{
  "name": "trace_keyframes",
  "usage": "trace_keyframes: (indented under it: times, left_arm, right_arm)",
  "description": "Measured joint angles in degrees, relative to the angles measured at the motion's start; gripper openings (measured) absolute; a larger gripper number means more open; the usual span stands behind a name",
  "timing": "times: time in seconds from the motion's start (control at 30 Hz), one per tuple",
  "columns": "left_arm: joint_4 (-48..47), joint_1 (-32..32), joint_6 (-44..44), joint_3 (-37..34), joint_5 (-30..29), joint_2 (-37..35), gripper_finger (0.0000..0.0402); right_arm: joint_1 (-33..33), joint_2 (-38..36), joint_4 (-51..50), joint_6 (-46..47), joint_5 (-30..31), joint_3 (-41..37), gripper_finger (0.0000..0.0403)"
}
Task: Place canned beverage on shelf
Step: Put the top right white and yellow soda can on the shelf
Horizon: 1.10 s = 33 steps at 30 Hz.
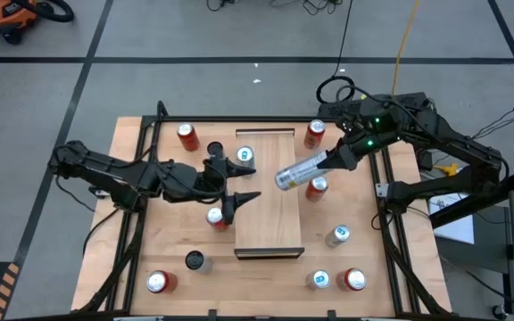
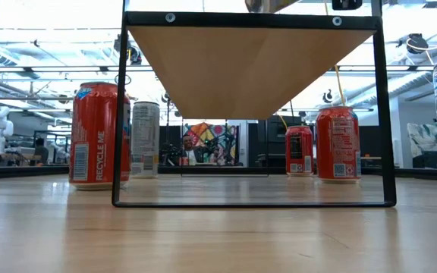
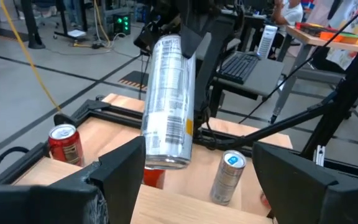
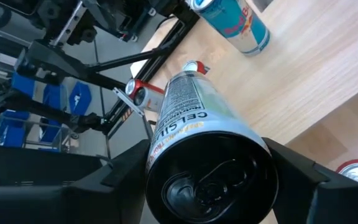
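Step in hand looks like the carry: the right gripper is clamped on a tall silver can and holds it tilted in the air over the right edge of the shelf, near that board's far half. In the right wrist view the can's top end sits between the two fingers, with its base pointing out toward the shelf. The can is not on the shelf; from the high view it reads as clear of the board's surface, though how high it is cannot be told.

The left gripper hangs over the shelf's left edge, jaws spread, nothing between them. Its wrist view looks straight at the silver can held by the other arm, so a handover could be planned, or it is just waiting. Cannot tell which.

Next move, as a guess: bring the can upright, move it over bare board and lower it until the base sits flat before letting go. Released while tilted, it would likely tip and roll off.

Other cans stand on the tabletop around the shelf; the nearest, a red can, is just beside the shelf's right edge, below the carried one.
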Motion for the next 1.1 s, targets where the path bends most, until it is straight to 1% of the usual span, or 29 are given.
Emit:
trace_keyframes:
  times: [0.1,0.23,0.37,0.47,0.63,0.73,0.87,1.1]
  left_arm:
    - [-0.25,-1.12,0.18,-0.02,-1.48,0.16,0.0297]
    - [-0.06,-2.96,3.14,0.07,-3.51,0.93,0.0297]
    - [-0.23,-4.09,4.53,-0.02,-4.08,2.26,0.0303]
    - [-0.11,-4.71,4.59,-0.01,-4.29,3.35,0.0324]
    - [0.17,-4.87,5.08,-0.02,-4.46,5.09,0.0373]
    - [1.51,-4.83,5.68,0.00,-4.66,5.94,0.0391]
    - [1.40,-4.84,5.66,-0.01,-6.99,6.53,0.0395]
    - [0.95,-4.67,5.62,0.09,-7.43,7.93,0.0396]
  right_arm:
    - [1.22,0.23,0.47,1.39,0.22,0.00,0.0235]
    - [2.81,0.23,0.64,3.44,1.71,0.00,0.0235]
    - [3.97,0.25,0.74,5.66,2.83,0.00,0.0235]
    - [4.65,0.25,1.01,7.07,3.00,0.00,0.0235]
    - [5.68,0.25,1.91,8.61,4.21,0.00,0.0235]
    - [6.21,0.32,2.34,9.59,4.41,0.00,0.0235]
    - [7.13,0.82,2.41,10.73,4.59,0.00,0.0235]
    - [8.38,2.41,3.88,11.04,5.53,0.00,0.0235]
